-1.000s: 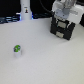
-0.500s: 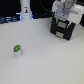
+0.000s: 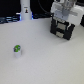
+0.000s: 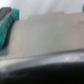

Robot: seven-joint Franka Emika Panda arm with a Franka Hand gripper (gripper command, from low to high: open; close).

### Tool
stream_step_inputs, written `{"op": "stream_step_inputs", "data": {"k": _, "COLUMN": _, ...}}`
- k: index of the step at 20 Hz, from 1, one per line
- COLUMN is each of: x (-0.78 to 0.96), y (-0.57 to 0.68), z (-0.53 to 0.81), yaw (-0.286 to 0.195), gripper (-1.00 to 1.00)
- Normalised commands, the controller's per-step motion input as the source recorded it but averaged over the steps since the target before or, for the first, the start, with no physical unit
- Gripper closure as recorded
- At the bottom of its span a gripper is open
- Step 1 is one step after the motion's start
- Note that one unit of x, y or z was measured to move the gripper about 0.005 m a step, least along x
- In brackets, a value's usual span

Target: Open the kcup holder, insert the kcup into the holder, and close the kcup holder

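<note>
The gripper [image 3: 64, 16] hangs right over the kcup holder [image 3: 63, 29]; the kcup [image 3: 17, 49] sits well apart toward the exterior view's left. Its opening cannot be told.

Exterior view: elevated, looking obliquely down across the table [image 3: 45, 60] from a distance. Wrist view: pressed close to a flat grey surface [image 4: 42, 35], blurred; shared content cannot be determined.

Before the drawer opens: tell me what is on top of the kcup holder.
The gripper sits over the kcup holder, covering its top. Whether they touch, or anything lies beneath, cannot be seen.
</note>
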Motion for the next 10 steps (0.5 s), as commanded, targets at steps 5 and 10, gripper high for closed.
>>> {"op": "stream_step_inputs", "data": {"k": 5, "x": 0.99, "y": -0.24, "z": 0.19, "yaw": -0.042, "gripper": 1.00}}
{"op": "stream_step_inputs", "data": {"k": 10, "x": 1.00, "y": -0.24, "z": 0.23, "yaw": -0.046, "gripper": 1.00}}
